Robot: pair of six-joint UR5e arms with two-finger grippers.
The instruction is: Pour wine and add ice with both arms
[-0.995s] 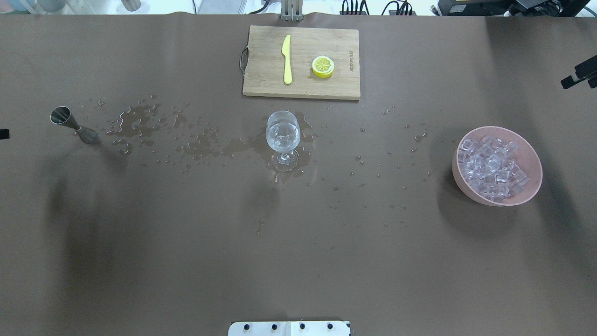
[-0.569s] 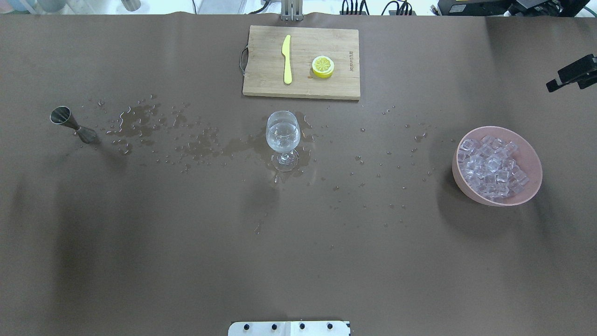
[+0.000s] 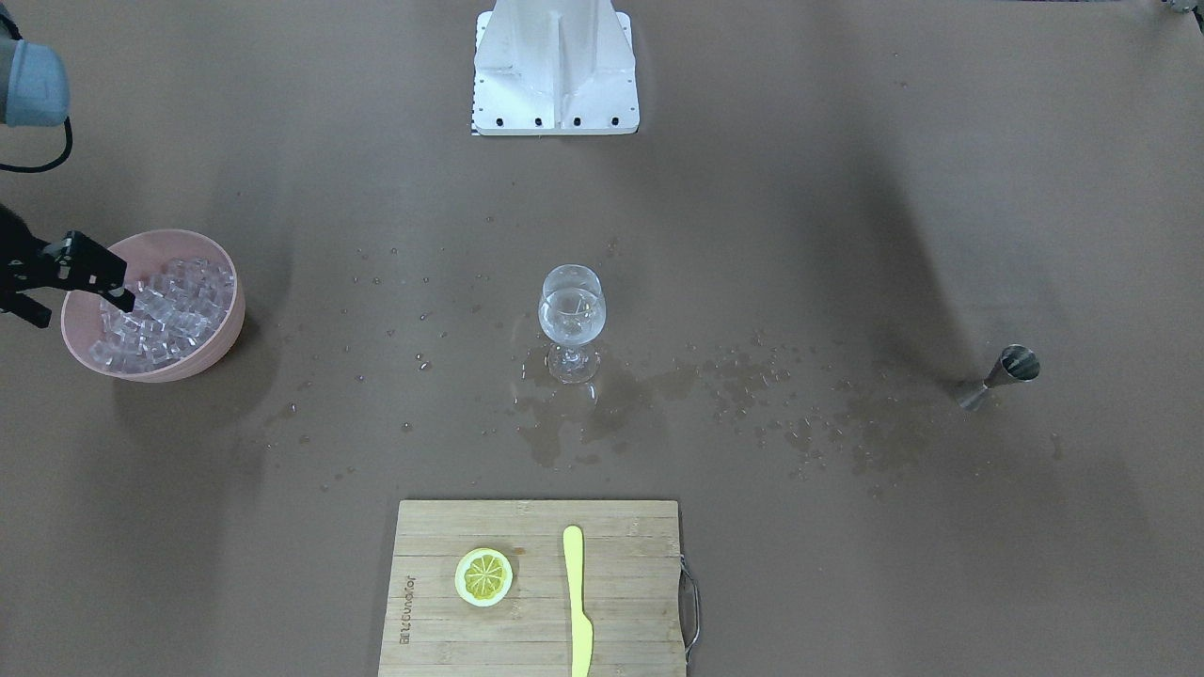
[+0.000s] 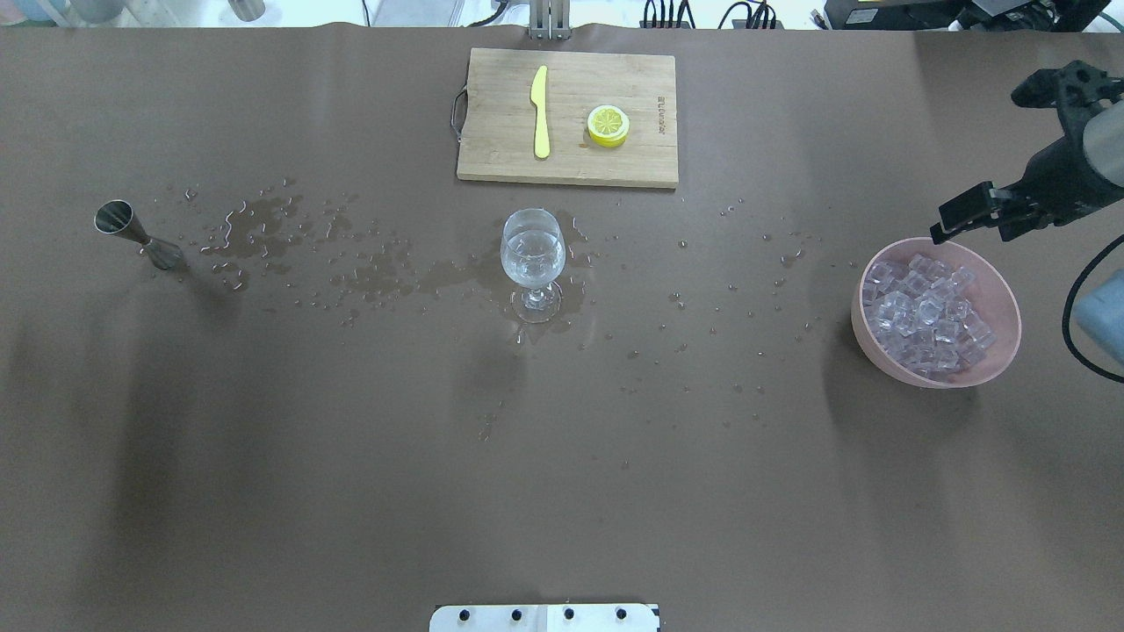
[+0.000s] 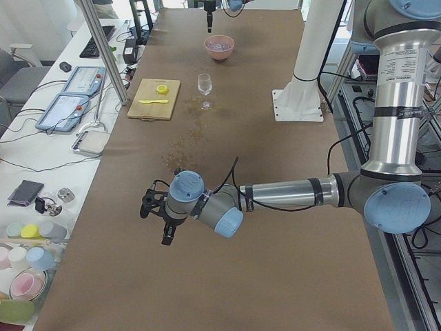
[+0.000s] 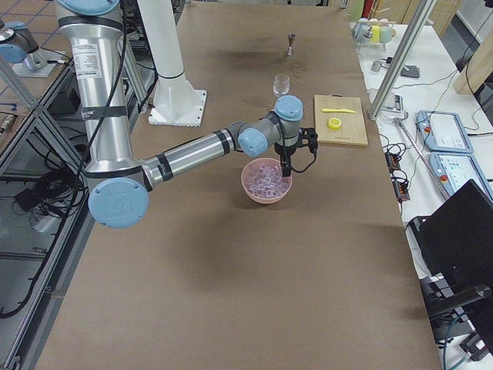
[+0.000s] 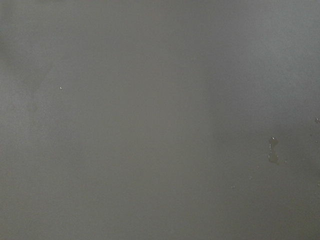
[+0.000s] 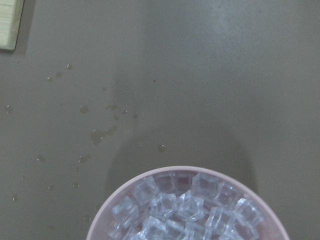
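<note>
Now, from the front-facing camera, the right claw is hanging over the left edge of the pink bowl, its two fingers standing wide apart and gripping nothing. The ice is lying heaped in that bowl. The wine is sitting low in the wine glass, which is standing upright mid-desk among spilled drops. A steel jigger is standing far to the right.

Overhead, the claw is hovering at the bowl's far rim.

From the left end, the left claw is hanging above bare desk, well apart from the glass; whether it is wide or narrow cannot be told.

The right wrist camera is looking down on the ice.
</note>
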